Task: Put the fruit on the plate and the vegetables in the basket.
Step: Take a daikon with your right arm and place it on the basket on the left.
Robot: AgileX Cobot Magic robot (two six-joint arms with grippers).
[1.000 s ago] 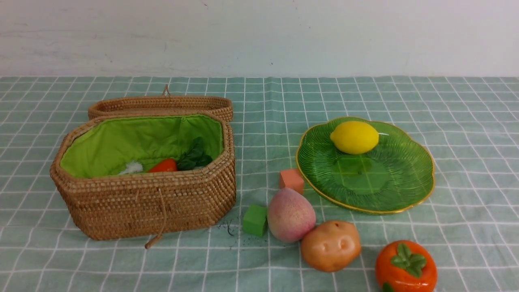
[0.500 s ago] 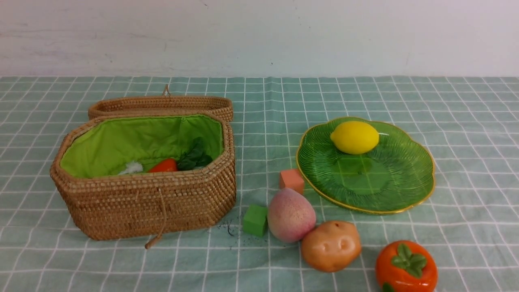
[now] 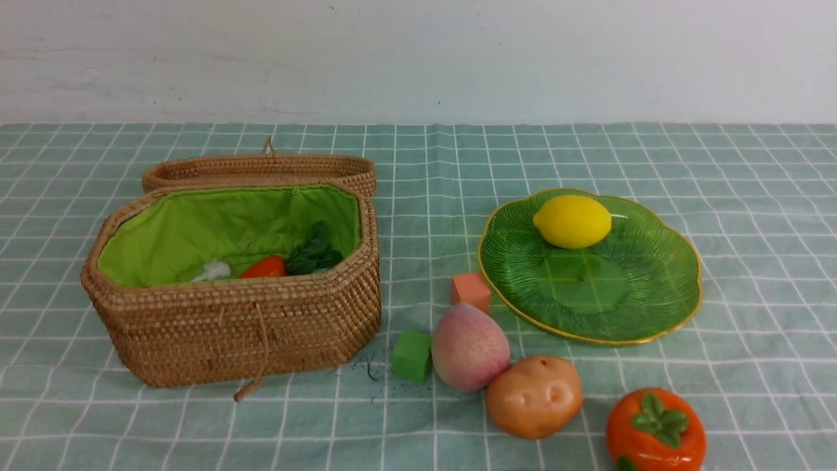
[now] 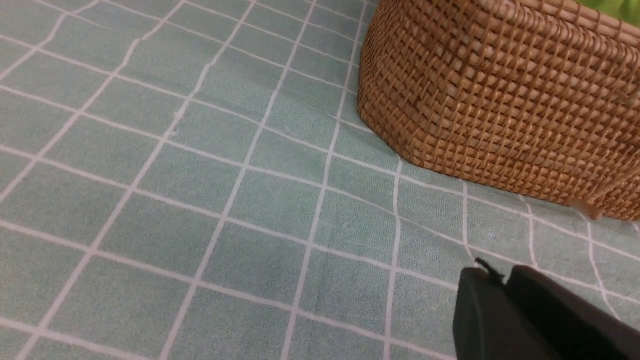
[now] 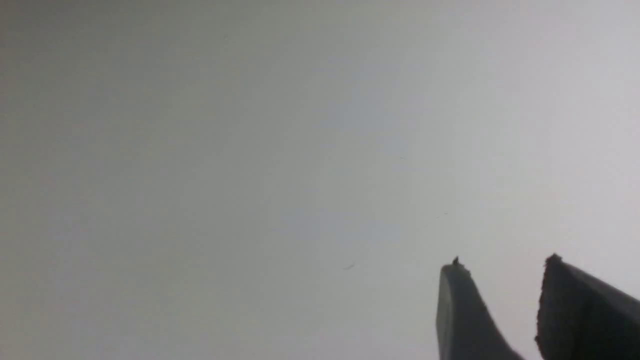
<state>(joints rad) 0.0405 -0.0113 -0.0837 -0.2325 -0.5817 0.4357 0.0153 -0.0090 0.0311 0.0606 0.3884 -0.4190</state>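
The open wicker basket (image 3: 242, 314) stands at the left, its green lining showing. Inside it lie an orange-red carrot (image 3: 263, 267) with dark green leaves (image 3: 316, 252) and a bit of white radish (image 3: 212, 270). A yellow lemon (image 3: 572, 221) rests on the far part of the green plate (image 3: 628, 307). The pink peach (image 3: 469, 354), brown potato (image 3: 533, 396) and persimmon (image 3: 654, 432) lie on the cloth in front of the plate. Neither arm shows in the front view. My left gripper (image 4: 500, 272) is shut and empty, low beside the basket (image 4: 500, 100). My right gripper (image 5: 502, 262) is open and empty, facing a blank grey surface.
An orange cube (image 3: 471, 291) sits by the plate's near-left rim. A green cube (image 3: 412, 355) touches the peach's left side. The basket's lid (image 3: 261, 170) lies behind it, and a cord loop (image 3: 252, 386) hangs down its front. A checked green tablecloth covers the table.
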